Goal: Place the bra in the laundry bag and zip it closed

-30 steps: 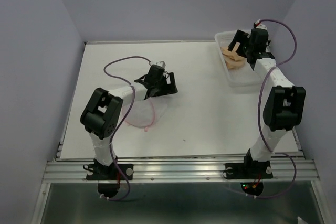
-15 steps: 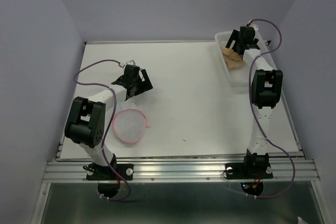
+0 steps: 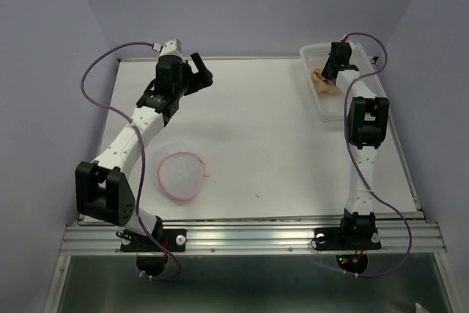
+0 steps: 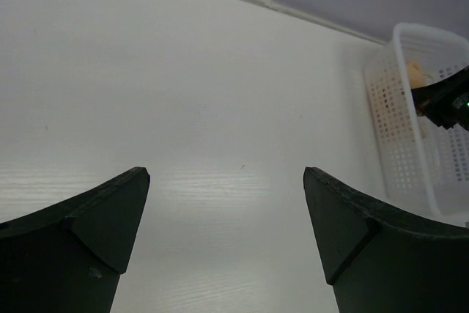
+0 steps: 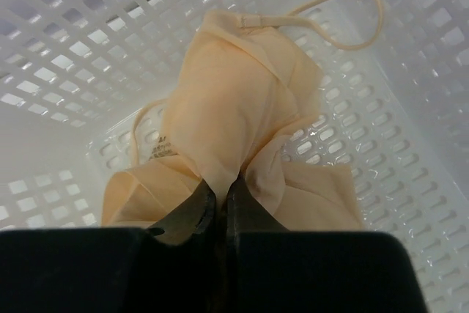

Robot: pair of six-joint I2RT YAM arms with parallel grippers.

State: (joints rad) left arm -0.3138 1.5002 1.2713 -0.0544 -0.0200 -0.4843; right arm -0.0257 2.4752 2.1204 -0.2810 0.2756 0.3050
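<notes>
The tan-beige bra (image 5: pixel 242 108) lies bunched in the white plastic basket (image 3: pixel 333 104) at the back right; in the top view the bra (image 3: pixel 321 80) shows beside the arm. My right gripper (image 5: pixel 221 185) is shut on a fold of the bra's fabric, down inside the basket (image 5: pixel 410 144). The laundry bag (image 3: pixel 180 176), white mesh with a pink rim, lies flat on the table near the left arm's base. My left gripper (image 3: pixel 199 72) hovers open at the back left, far from the bag, with nothing between its fingers (image 4: pixel 110 210).
The white table (image 3: pixel 271 144) is ringed by lavender walls. In the left wrist view the basket (image 4: pixel 418 137) stands at the far right with the right arm's dark body in it. A purple cable (image 3: pixel 110 86) loops off the left arm.
The left arm swung away from the laundry bag toward the back left, leaving the bag flat on the table. The right gripper went down into the basket and shut on the bra.
</notes>
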